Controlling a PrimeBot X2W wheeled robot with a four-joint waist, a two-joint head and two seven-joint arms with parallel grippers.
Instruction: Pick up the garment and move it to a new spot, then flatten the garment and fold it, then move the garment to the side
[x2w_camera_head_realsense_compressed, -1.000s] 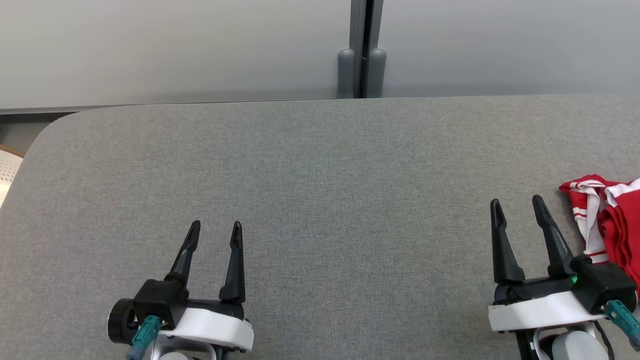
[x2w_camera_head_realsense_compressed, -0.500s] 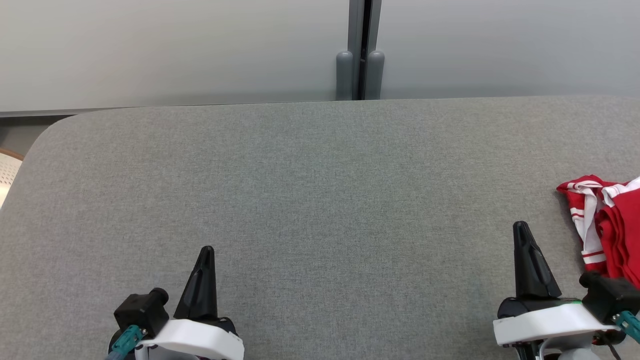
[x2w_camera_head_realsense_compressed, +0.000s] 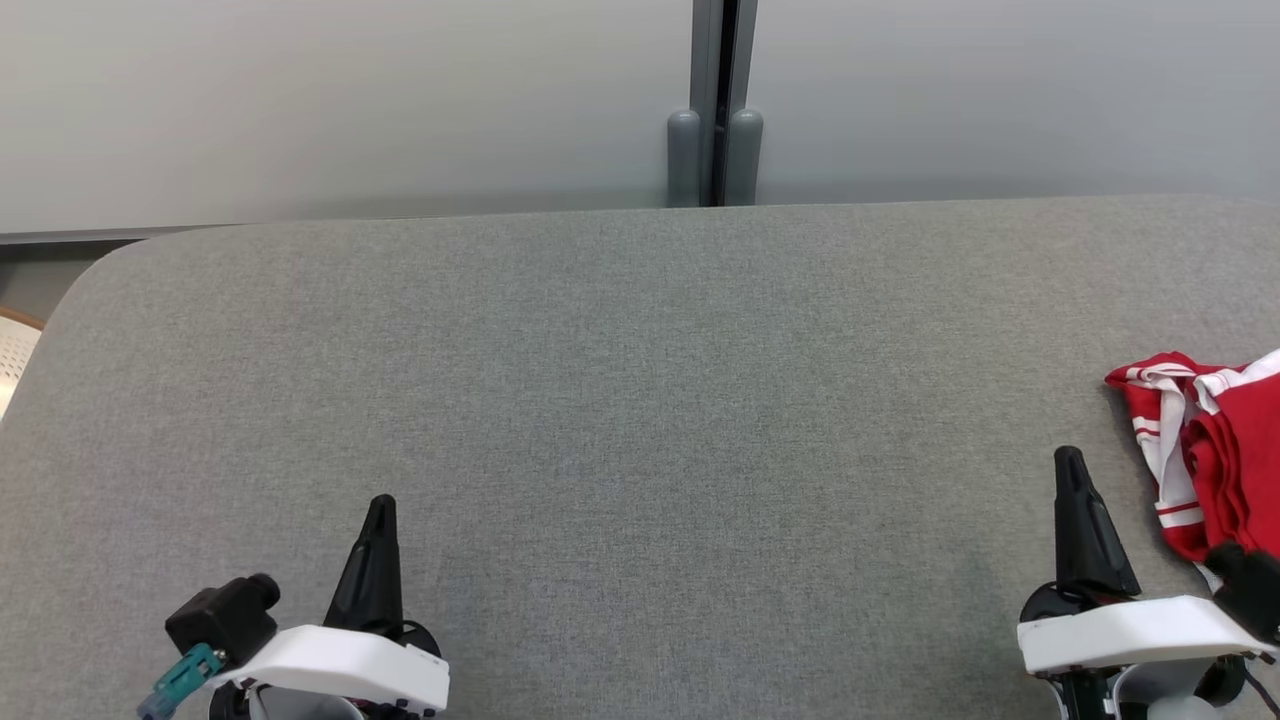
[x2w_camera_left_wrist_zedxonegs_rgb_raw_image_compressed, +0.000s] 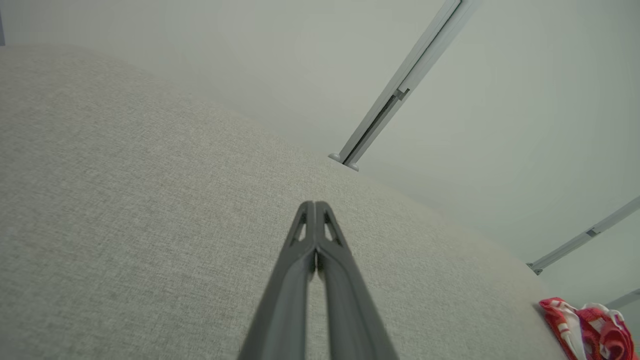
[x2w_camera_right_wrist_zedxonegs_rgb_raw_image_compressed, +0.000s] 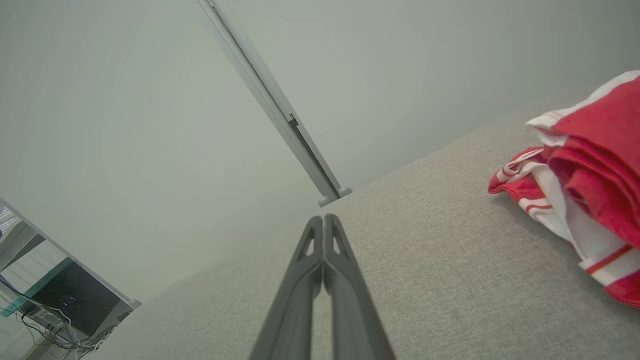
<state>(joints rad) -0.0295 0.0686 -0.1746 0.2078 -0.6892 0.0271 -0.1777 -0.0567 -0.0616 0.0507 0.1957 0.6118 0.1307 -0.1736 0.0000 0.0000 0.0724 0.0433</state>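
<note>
- The left gripper (x2w_camera_head_realsense_compressed: 380, 503) sits at the lower left of the head view, low over the grey padded table (x2w_camera_head_realsense_compressed: 640, 350). Its two dark fingers are pressed together into one thin spike that points away from the robot.
- In the left wrist view the left gripper's fingers meet at the tips and close on each other alone. Only a thin slit shows lower down between them.
- The right gripper (x2w_camera_head_realsense_compressed: 1068, 456) sits at the lower right of the head view, also low over the table, with its fingers together in a single spike.
- The right wrist view shows the right gripper's fingers touching at the tips, with just a narrow gap near their middle.
- The garment (x2w_camera_head_realsense_compressed: 1200, 450) is red cloth with white bands and thin red stripes. It lies bunched in loose folds on the table at the far right of the head view, partly cut off by the picture's edge.
- The garment lies just to the right of the right gripper, and its near edge is clear of the fingers. A black part of the right wrist overlaps the cloth in the head view, and I cannot tell whether they touch.
- The left gripper is well apart from the garment, with a wide stretch of bare table between them.
- Pale wall panels (x2w_camera_head_realsense_compressed: 300, 100) stand behind the table's far edge. A grey upright strip (x2w_camera_head_realsense_compressed: 714, 150) between them comes down to that edge.
- At the lower left of the right wrist view, beyond the table, stands a dark piece of furniture (x2w_camera_right_wrist_zedxonegs_rgb_raw_image_compressed: 75, 302) with loose cables.
</note>
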